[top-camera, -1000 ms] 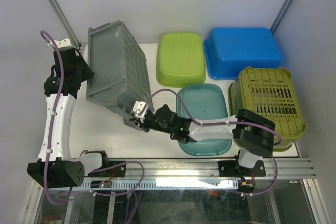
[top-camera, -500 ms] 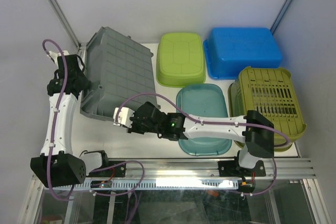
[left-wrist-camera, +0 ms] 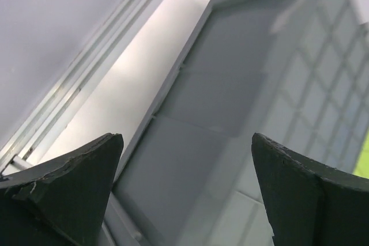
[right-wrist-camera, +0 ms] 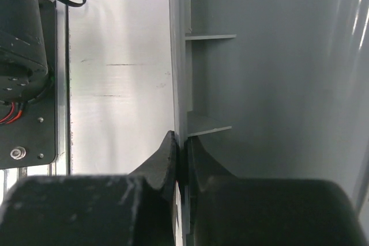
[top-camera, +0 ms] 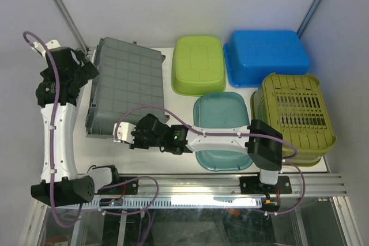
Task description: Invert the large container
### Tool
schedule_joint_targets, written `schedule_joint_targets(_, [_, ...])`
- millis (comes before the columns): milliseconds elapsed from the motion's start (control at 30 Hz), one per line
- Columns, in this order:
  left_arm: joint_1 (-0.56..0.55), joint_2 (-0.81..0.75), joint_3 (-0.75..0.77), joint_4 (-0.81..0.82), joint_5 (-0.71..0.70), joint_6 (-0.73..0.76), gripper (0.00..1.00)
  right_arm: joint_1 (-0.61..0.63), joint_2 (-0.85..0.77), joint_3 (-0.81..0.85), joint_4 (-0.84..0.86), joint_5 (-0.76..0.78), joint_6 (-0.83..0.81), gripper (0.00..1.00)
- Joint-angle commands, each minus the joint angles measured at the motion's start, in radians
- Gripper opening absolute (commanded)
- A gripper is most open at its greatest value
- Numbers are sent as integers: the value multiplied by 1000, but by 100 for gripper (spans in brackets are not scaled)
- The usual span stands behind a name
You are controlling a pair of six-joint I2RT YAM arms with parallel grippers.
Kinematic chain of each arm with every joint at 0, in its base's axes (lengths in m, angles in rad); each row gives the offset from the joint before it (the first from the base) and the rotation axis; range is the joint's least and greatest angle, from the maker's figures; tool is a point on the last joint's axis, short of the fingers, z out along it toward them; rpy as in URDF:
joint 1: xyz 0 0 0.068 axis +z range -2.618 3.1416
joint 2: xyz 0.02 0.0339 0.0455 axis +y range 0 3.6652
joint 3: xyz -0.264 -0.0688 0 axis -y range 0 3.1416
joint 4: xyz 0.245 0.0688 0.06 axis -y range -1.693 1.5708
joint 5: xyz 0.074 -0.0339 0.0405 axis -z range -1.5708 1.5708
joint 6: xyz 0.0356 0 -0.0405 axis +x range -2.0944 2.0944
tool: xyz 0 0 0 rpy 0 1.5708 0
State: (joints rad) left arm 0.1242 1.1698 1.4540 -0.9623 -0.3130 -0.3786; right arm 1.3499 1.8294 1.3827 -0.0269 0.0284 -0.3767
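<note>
Since the grey crate [top-camera: 128,93] lies ribbed bottom up at the left of the top view, we judge the flip all but done; our left gripper [top-camera: 87,72] hangs beside its upper-left edge. From the left wrist, those jaws stand spread, holding nothing. From the right wrist, our right gripper [right-wrist-camera: 181,149] pinches the crate's rim [right-wrist-camera: 179,56], probably to steady it onto the table [right-wrist-camera: 121,84].

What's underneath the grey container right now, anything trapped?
Only the white table shows around the grey container, which lies base-up. Its ribbed base covers everything beneath, so nothing trapped can be confirmed or ruled out. The right gripper pinches its near rim.
</note>
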Motion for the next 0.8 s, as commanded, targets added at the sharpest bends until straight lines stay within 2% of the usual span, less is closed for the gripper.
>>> schedule_joint_targets(0, [-4, -45, 139, -5, 10, -4, 99, -12, 21, 79, 90, -23, 4, 0])
schedule_joint_targets(233, [-4, -71, 224, 2, 132, -19, 99, -37, 109, 168, 70, -45, 6, 0])
schedule_joint_targets(500, [-4, -131, 176, 54, 296, -11, 99, -78, 256, 305, 62, -65, 16, 0])
schedule_joint_targets(533, [-4, -138, 162, 63, 308, -22, 99, -77, 265, 334, 42, -71, 16, 10])
schedule_joint_targets(600, [-5, -140, 150, 71, 337, -23, 99, -74, 252, 381, 15, -82, 48, 43])
schedule_joint_targets(633, [-5, -140, 151, 72, 345, -24, 99, -73, 232, 389, 13, -97, 62, 55])
schedule_joint_targets(700, [-5, -140, 167, 74, 356, -24, 99, -72, 169, 388, 15, -85, 85, 71])
schedule_joint_targets(767, [-5, -139, 194, 78, 371, -23, 99, -72, 98, 380, -2, -10, 123, 82])
